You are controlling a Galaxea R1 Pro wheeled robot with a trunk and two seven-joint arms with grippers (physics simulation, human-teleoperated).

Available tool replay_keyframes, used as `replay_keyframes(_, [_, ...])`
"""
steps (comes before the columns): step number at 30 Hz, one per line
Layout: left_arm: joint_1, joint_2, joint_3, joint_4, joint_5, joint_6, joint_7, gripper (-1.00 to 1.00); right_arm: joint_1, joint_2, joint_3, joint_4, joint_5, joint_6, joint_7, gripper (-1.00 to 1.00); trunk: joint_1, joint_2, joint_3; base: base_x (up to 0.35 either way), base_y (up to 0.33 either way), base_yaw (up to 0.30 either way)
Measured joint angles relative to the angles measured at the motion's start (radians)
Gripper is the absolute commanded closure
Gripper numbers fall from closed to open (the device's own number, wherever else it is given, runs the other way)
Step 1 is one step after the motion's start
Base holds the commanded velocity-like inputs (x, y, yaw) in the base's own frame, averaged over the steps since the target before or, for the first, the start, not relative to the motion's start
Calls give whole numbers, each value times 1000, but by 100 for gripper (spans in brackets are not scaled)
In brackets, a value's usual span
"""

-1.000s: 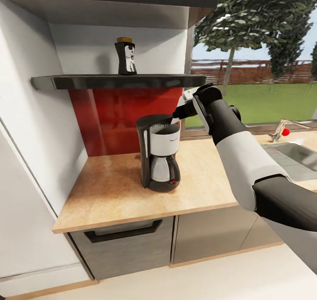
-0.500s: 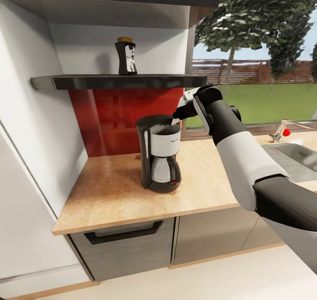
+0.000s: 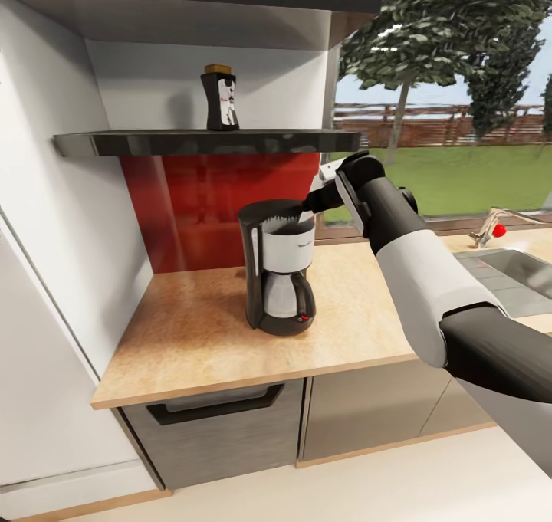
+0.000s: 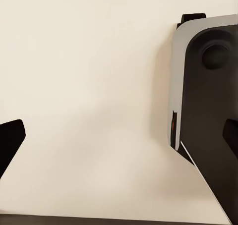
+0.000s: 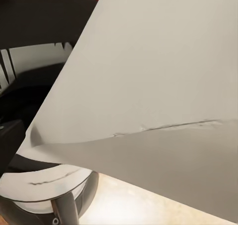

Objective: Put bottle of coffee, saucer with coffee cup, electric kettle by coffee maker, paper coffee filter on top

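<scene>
Coffee maker (image 3: 278,273) on the countertop (image 3: 199,330), right gripper (image 3: 307,202) at its top rim pinching a paper coffee filter (image 5: 158,86), bottle of coffee (image 3: 219,98) up on the kitchen shelf (image 3: 207,142) above it

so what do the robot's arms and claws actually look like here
The right arm runs in smooth rounded sections: glossy black by the shoulder, a white forearm shell, then a black wrist with a pale grey band. Its right claw is a slim black piece. The left claw shows two flat black fingertips, near a grey-and-black housing with a small red mark.
</scene>
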Motion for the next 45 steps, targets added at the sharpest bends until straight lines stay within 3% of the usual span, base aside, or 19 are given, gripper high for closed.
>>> replay_keyframes(26, [5,9,1,12,0,0,0,-100,4,10,3,27,1,-1,-2,100,0,0,0,24,29,0])
replay_keyframes(45, [5,9,1,11,0,0,0,-100,4,0,3,24,7,1,-5,100,0,0,0,0,117,0])
